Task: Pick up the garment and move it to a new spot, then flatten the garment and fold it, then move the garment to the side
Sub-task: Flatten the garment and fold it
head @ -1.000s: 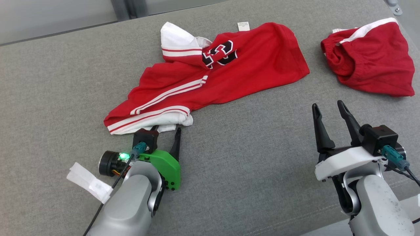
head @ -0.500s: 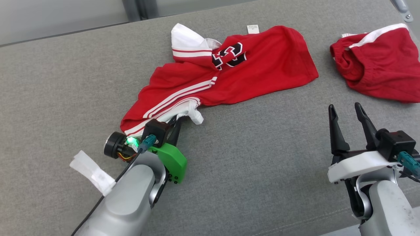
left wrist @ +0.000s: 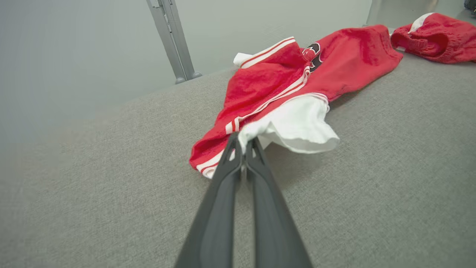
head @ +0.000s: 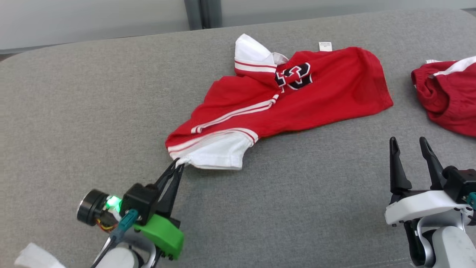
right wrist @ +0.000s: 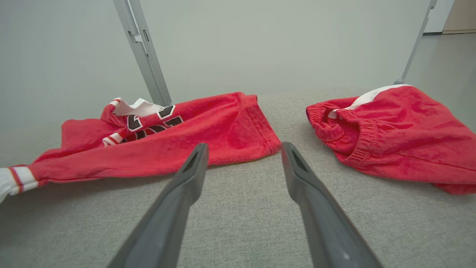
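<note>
— Anything you can read from there?
— Black, white-edged characters (head: 293,74) on the red garment (head: 334,93), folded over, past my reading; a white tag (head: 325,46) at its far edge, print too small.

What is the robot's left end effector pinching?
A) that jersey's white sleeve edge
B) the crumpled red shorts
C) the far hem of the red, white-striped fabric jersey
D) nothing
A: the left end effector is shut on the white sleeve edge of the red, white-striped fabric jersey.
</note>
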`<state>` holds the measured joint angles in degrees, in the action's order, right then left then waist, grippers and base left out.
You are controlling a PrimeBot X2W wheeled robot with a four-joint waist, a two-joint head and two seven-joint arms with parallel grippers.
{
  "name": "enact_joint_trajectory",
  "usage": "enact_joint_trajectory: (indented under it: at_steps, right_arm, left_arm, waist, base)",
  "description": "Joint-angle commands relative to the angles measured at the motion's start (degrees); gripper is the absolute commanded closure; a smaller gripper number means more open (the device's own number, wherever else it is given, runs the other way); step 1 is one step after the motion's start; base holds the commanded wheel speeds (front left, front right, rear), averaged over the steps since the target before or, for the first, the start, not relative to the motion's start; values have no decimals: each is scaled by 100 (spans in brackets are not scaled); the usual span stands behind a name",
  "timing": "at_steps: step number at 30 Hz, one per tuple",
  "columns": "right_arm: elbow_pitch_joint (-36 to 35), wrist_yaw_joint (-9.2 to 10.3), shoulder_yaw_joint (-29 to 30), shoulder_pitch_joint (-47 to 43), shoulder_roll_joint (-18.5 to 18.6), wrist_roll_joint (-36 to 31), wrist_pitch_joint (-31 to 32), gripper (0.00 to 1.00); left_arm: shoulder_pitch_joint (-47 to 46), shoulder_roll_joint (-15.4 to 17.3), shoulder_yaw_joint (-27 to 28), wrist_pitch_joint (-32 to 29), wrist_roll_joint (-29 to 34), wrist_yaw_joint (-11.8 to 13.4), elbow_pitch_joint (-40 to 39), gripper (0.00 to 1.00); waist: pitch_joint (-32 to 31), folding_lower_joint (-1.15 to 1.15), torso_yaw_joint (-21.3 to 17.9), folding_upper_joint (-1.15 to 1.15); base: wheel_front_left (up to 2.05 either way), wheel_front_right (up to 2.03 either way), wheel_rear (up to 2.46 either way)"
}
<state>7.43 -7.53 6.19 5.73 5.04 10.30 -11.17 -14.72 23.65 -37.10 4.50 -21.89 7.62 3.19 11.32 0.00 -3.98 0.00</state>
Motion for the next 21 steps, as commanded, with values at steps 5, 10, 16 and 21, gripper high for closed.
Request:
enact_joint_trajectory:
  at_steps: [5, 10, 16, 21]
  right_arm:
    - [-111, 8, 107, -181, -16, -43, 90, 0]
    - [-189, 9, 119, -208, -34, -73, 184, 0]
    - [-112, 9, 239, -212, -34, -120, 368, 0]
    - [248, 9, 492, 3, -4, -271, 570, 0]
  left_arm:
    - [761, 477, 279, -278, -228, 384, -684, 100]
    - [1197, 686, 524, -231, -465, 580, -740, 100]
    - [1321, 446, 635, -24, -728, 643, -427, 100]
    - [1066, 91, 699, 415, -800, 654, -95, 0]
  waist:
    - [-98, 0, 196, 0]
    - [-137, 0, 215, 0]
    - [-166, 0, 219, 0]
    - [-181, 0, 255, 0]
  base:
    - [0, 0, 0]
    - [0, 0, 0]
    - [0, 0, 0]
    - [0, 0, 0]
